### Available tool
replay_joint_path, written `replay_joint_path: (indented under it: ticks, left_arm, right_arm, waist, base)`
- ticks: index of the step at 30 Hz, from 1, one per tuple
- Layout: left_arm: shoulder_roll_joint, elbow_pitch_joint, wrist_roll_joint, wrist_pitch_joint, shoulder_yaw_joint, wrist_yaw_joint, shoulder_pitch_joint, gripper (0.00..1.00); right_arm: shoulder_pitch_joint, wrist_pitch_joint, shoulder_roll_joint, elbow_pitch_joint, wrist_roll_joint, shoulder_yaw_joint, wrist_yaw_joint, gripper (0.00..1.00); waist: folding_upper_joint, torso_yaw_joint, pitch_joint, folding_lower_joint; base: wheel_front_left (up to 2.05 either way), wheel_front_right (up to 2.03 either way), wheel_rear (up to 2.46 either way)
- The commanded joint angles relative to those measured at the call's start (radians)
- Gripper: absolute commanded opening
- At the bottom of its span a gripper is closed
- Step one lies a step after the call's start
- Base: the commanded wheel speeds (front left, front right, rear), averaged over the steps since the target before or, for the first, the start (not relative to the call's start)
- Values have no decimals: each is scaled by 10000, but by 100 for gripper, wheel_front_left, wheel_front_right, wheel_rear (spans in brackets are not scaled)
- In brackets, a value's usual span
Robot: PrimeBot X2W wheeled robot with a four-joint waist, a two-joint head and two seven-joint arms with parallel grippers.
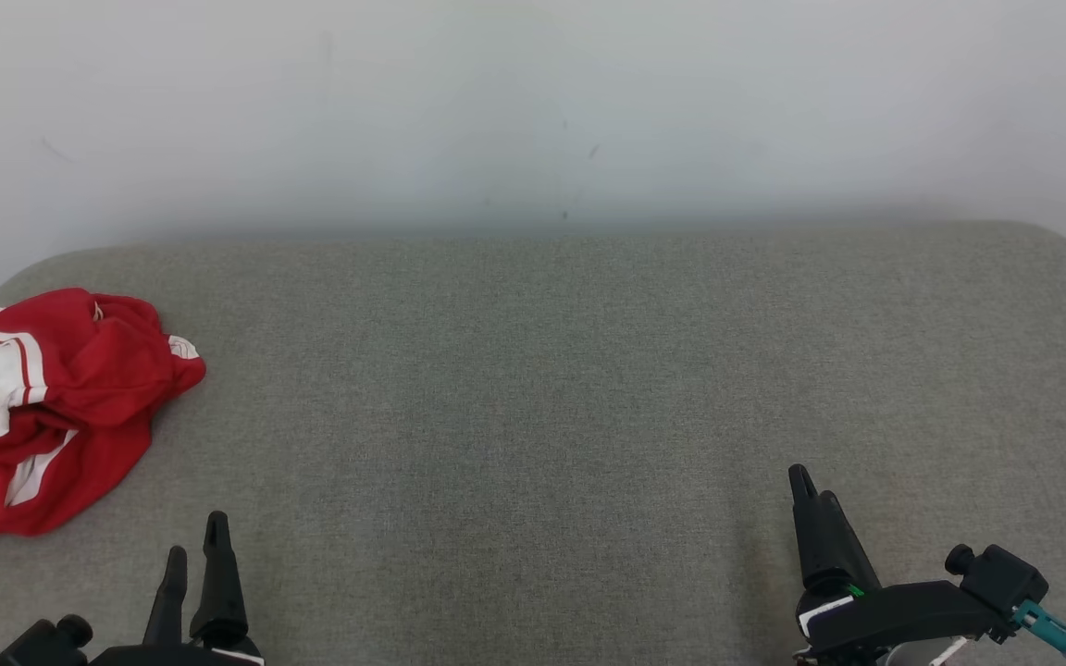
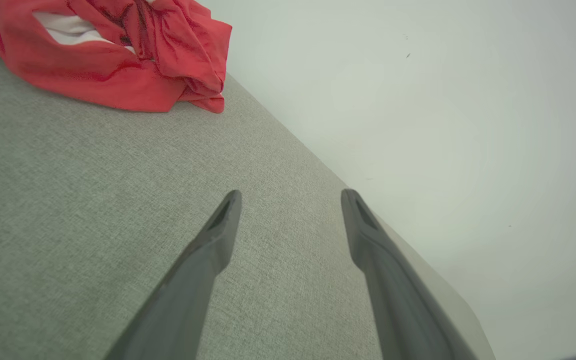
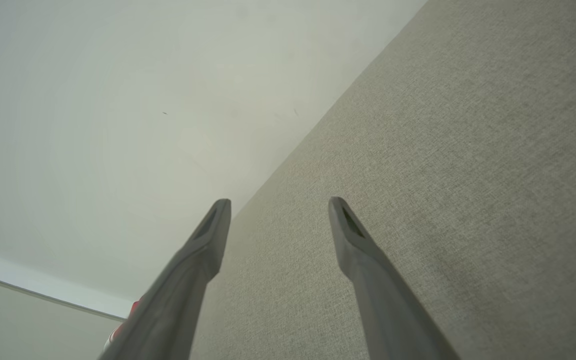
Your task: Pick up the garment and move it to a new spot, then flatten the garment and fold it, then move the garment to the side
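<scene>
Garment [image 1: 61,407] crumpled at left edge of surface [image 1: 533,388], stretched near-to-far; white striped panel clear from head view, mere red sliver from right wrist. Left gripper [image 2: 292,192], right gripper [image 3: 279,201]: spread apart.

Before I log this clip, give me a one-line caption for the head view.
Crumpled red-and-white garment at far left of the grey surface; left gripper and right gripper open and empty below.

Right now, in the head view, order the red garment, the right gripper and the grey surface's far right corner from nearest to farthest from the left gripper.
From the left gripper:
1. The red garment, ahead on its left.
2. The right gripper, across on the right.
3. The grey surface's far right corner, by the wall.
</scene>
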Motion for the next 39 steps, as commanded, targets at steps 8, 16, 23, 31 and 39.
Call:
replay_joint_path:
  ticks: [8,16,23,31,39]
  left_arm:
    - [52,-333,1481,-300,-159,152,-3,100]
    - [231,-406,2592,-543,-341,236,70,100]
    - [315,-482,3420,-740,-505,308,166,100]
    - [395,-519,4213,-948,-641,393,187,100]
    - [410,-566,4868,-1136,-647,342,259,100]
  right_arm:
    - [-100,-306,-6,-126,-1757,23,-9,100]
    - [-98,-548,-5,-169,-2917,126,-10,100]
    - [-77,-740,-5,-154,-3766,150,-11,100]
    - [-83,-943,-3,-173,-4666,219,-12,100]
    - [-66,-1139,-3,-190,-5411,296,-14,100]
  waist:
    - [0,19,24,-1]
    - [0,8,28,-1]
    - [0,8,11,-1]
    - [0,-3,10,-1]
    - [0,-13,-2,-1]
  base:
    - [0,0,0]
    - [0,0,0]
    - [0,0,0]
    - [0,0,0]
    - [0,0,0]
